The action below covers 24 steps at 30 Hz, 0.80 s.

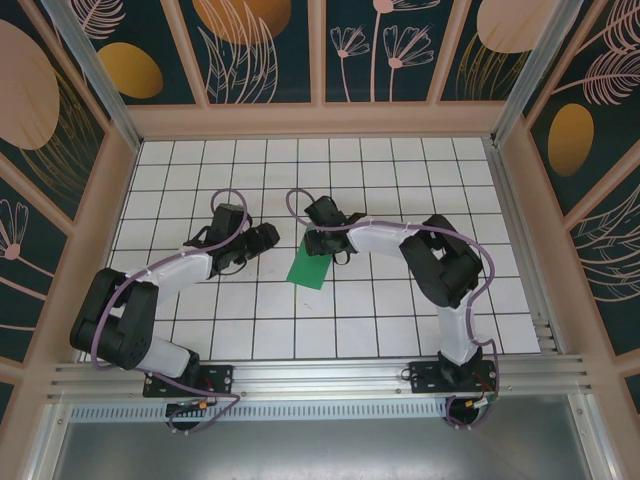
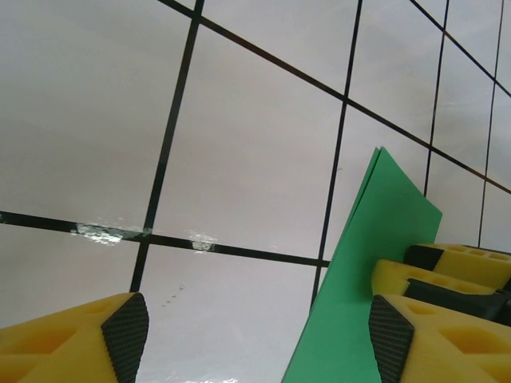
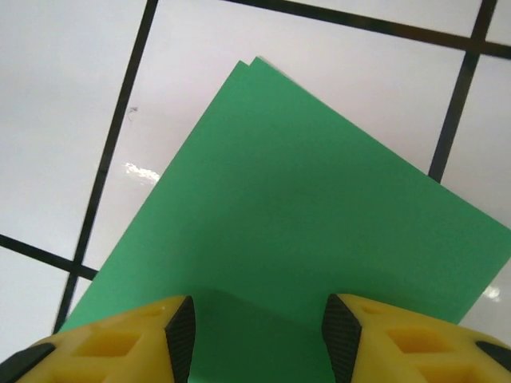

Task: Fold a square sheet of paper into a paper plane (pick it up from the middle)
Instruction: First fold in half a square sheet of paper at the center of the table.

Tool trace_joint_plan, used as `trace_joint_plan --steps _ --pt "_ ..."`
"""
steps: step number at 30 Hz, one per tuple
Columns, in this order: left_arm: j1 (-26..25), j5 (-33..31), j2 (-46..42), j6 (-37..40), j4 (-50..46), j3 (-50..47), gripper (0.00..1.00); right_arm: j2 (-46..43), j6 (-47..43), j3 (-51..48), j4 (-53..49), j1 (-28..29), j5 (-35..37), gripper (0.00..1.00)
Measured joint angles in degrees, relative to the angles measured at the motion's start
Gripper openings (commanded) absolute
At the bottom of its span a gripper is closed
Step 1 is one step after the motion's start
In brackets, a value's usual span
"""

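Since the left gripper [image 2: 259, 339] and the right gripper [image 3: 259, 335] both stand parted and empty, the folded square sheet of paper [image 3: 303, 199] near the middle of the table [image 1: 270, 330] could spring open unpressed.

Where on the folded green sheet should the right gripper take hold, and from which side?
Probably the edge nearest the right gripper, approached low from that side: the green sheet lies flat, doubled, so only a rim offers a pinch, and its open jaws sit over that end.
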Motion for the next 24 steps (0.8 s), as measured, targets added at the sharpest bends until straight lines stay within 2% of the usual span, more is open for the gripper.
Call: trace_joint_plan --steps 7,11,14,18,24 --pt "1.2 0.2 0.0 0.2 0.2 -0.2 0.86 1.3 -15.9 1.9 0.6 -4.7 -6.0 0.51" --pt "1.5 0.2 0.0 0.5 0.2 -0.2 0.91 3.7 -18.9 6.4 -0.1 -7.9 -8.4 0.53" --pt "1.5 0.2 0.0 1.4 0.2 -0.1 0.95 3.0 -16.5 7.3 -0.5 -8.5 -9.5 0.55" --pt "1.5 1.3 0.0 2.6 0.3 -0.1 0.99 -2.3 -8.4 3.6 -0.3 -8.5 -10.8 0.53" --pt "1.5 4.8 -0.6 2.9 3.2 -0.5 0.99 -10.9 4.0 -5.0 -0.2 -8.0 -12.8 0.39"
